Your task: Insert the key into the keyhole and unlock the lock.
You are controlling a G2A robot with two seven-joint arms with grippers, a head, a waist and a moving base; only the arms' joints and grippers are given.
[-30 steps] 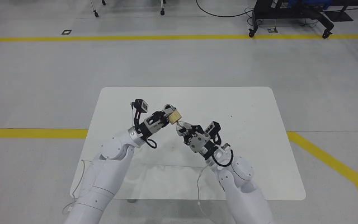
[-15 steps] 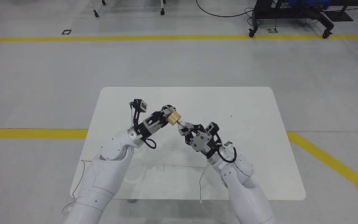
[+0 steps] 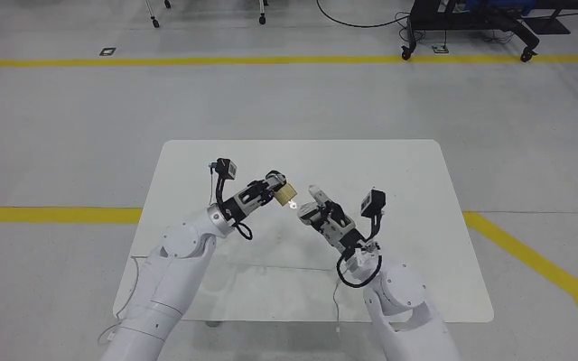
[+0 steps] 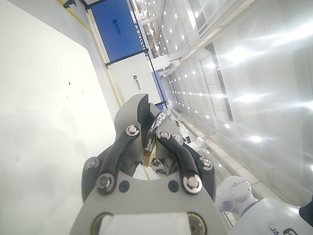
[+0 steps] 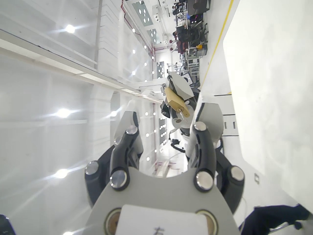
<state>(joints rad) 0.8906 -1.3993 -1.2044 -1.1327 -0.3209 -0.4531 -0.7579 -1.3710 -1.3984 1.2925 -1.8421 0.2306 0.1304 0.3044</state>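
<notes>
One brass lock [image 3: 285, 191], one key [image 3: 295, 204] and two grippers are counted. A white table [image 3: 406, 171] with rounded corners is set on a grey floor [image 3: 90, 117] marked with yellow lines [image 3: 271, 61]. The lock is held clamped in the left gripper [image 3: 274, 183] above the table's middle. Its long axis is slanted toward the right gripper [image 3: 312, 200], whose fingers are spread wide and empty. The key is seen projecting from the keyhole end.

White desk [image 3: 406, 271] beneath the left gripper [image 3: 275, 183] and right gripper [image 3: 305, 204], dotted with small dark specks [image 4: 69, 83]. Well beyond them, a yellow floor line [image 3: 271, 61], black cable [image 3: 361, 25], dark wheeled cart [image 3: 465, 13]. Past the left gripper, a blue panel [image 4: 117, 30] standing on the floor.
</notes>
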